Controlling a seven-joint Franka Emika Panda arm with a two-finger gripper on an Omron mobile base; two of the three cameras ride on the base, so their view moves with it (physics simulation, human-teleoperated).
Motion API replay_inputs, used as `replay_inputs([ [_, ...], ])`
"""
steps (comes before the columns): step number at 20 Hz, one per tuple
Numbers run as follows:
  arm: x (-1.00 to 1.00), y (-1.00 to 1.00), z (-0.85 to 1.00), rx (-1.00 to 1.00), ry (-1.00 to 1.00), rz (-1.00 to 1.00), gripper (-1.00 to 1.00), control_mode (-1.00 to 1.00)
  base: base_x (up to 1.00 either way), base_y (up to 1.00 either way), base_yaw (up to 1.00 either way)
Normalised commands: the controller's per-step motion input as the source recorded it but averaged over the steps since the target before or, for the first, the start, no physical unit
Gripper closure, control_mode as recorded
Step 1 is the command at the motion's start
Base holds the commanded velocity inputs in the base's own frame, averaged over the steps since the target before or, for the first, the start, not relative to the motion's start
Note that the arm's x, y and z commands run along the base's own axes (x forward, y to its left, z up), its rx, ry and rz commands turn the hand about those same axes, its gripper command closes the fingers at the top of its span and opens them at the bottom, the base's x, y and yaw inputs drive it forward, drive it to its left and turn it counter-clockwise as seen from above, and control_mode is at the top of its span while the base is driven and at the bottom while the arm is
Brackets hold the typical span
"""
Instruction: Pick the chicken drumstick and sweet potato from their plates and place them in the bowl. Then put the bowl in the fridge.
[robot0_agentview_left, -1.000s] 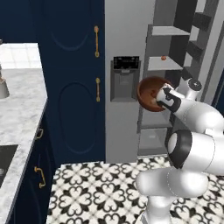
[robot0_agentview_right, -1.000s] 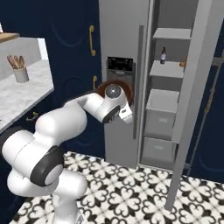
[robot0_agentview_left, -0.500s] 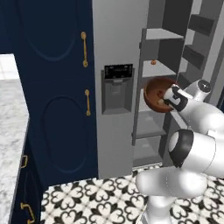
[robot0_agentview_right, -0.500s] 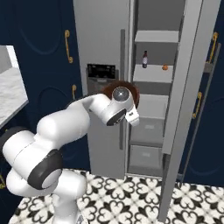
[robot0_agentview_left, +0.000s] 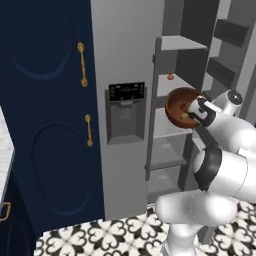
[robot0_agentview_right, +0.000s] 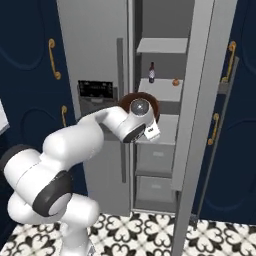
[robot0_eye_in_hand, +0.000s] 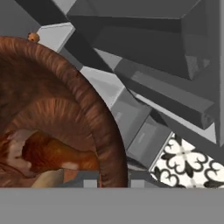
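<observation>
Open fridge (robot0_agentview_right: 165, 95); hand (robot0_agentview_left: 196, 111) clamps bowl (robot0_agentview_left: 178, 106) before shelves.

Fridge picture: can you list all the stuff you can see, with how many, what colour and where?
fridge: one, grey, door open, dark dispenser panel in front
shelves: several, grey, inside the fridge
drawers: two, grey, low in the fridge
bottle: one, dark, on a fridge shelf
small round thing: one, orange, same shelf, right of the bottle
bowl: one, reddish-brown, held up at the open fridge
drumstick: one, reddish-brown, in the bowl
sweet potato: one, tan, in the bowl below the drumstick
cabinets: navy, gold handles, beside the fridge
floor: black-and-white patterned tiles
arm: one, white
tool: one, shut on the bowl
</observation>
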Motion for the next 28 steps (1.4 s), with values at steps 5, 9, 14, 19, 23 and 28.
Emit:
replay_inputs([
  [5, 0.00, 0.00, 0.00, 0.00, 0.00, 0.00, 1.00, 1.00, 0.93, -0.07, -0.09],
  [9, 0.00, 0.00, 0.00, 0.00, 0.00, 0.00, 1.00, 1.00, 0.89, -0.15, -0.05],
  [14, 0.00, -0.29, 0.04, 0.03, 0.00, -0.03, 1.00, -1.00, 0.22, -0.34, -0.04],
  [19, -0.46, -0.44, 0.18, 0.04, -0.07, -0.18, 1.00, -1.00, 0.00, 0.00, 0.00],
  [23, 0.96, 0.25, 0.01, -0.06, -0.05, -0.27, 1.00, -1.00, 0.00, 0.00, 0.00],
  [28, 0.91, 0.43, 0.00, -0.06, -0.05, -0.11, 1.00, -1.00, 0.00, 0.00, 0.00],
])
